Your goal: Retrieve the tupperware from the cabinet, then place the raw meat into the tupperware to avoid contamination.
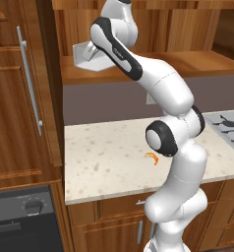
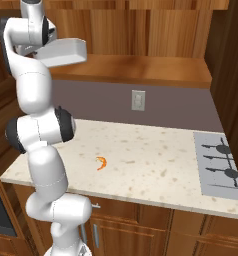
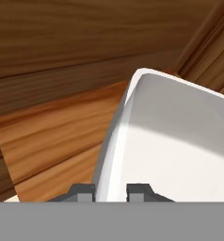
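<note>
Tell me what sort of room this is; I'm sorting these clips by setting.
A kitchen, rendered: a speckled stone counter with a gas hob at its end, wood cabinets around it, and a dark oven below.

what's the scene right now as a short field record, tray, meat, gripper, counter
tupperware: white tray, lifted above the cabinet shelf, rim between the finger tips
gripper: shut on the tray's wall
raw meat: orange crescent, lying alone on the counter
stove: at the counter's right end
step left: bring the tray down to the meat
</note>
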